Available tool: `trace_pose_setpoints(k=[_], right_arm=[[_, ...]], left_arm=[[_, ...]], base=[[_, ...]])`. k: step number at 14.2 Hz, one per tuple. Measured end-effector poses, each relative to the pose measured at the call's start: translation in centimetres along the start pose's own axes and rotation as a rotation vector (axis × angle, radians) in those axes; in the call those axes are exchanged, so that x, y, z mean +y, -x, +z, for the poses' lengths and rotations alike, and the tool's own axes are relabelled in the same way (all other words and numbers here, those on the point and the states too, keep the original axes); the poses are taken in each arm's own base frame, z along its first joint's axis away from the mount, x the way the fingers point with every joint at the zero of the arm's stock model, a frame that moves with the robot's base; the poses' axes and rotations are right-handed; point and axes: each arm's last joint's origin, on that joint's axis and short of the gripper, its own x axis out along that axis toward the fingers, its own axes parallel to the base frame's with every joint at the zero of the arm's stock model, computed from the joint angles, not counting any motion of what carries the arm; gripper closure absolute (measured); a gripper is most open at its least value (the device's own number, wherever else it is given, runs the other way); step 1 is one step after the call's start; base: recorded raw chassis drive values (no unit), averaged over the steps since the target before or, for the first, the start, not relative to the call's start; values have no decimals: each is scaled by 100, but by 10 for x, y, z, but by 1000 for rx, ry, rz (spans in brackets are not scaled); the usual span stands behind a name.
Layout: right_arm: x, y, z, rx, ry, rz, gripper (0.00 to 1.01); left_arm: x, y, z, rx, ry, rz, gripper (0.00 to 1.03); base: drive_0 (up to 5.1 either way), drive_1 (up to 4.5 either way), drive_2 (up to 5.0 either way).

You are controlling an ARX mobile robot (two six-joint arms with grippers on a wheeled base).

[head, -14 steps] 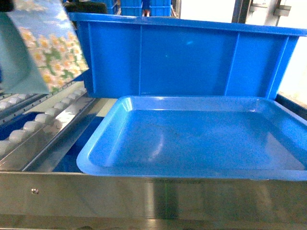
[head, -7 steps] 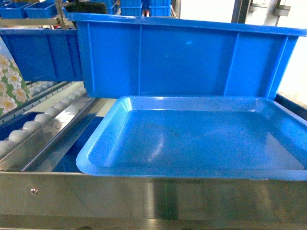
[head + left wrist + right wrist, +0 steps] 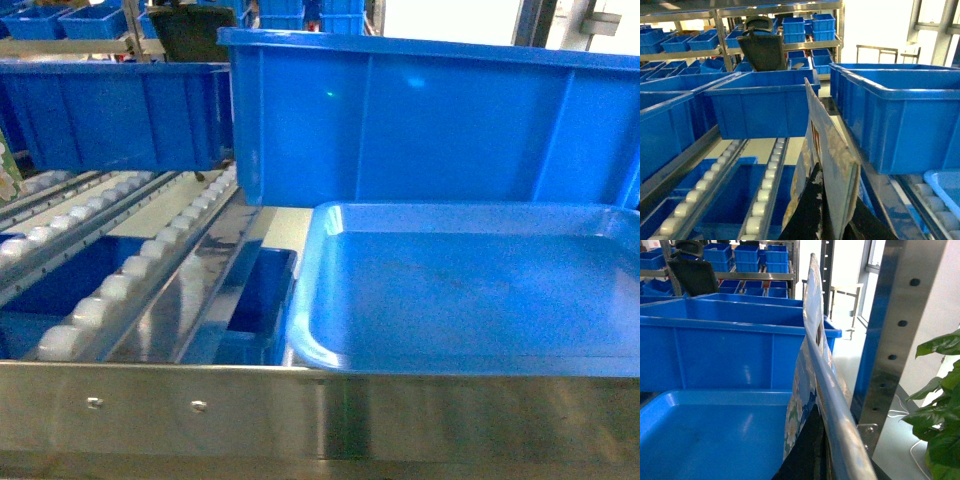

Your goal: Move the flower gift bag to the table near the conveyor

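Observation:
The flower gift bag (image 3: 796,412), printed with white daisies on blue, is seen edge-on in the right wrist view, and my right gripper (image 3: 832,440) is shut on it above a blue tray (image 3: 705,435). In the left wrist view my left gripper (image 3: 835,192) is shut on a flat bag (image 3: 827,135), also edge-on, above the conveyor (image 3: 765,195) of white rollers. The head view shows only a sliver of flowered bag (image 3: 5,178) at the far left edge, beside the conveyor (image 3: 120,290). Neither gripper appears in the head view. The table is out of view.
Deep blue bins (image 3: 420,120) (image 3: 900,115) stand on the shelf, with a lower bin (image 3: 245,310) under the rollers. A shiny steel ledge (image 3: 320,410) runs along the front. A steel post (image 3: 900,325) and a green plant (image 3: 940,410) are at the right.
The flowered bag has slid left in the head view, from filling the upper left corner to a sliver at the edge. The bins and tray have shifted right in the head view.

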Motion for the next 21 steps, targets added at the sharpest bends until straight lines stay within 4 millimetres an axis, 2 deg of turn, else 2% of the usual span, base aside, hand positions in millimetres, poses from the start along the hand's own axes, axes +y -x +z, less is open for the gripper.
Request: trace_pose_setpoints(k=[21], right_arm=[[0, 0, -1, 5, 2, 3, 99]], left_arm=[[0, 0, 0, 2, 0, 3, 101]], base=[[-494, 247, 247]])
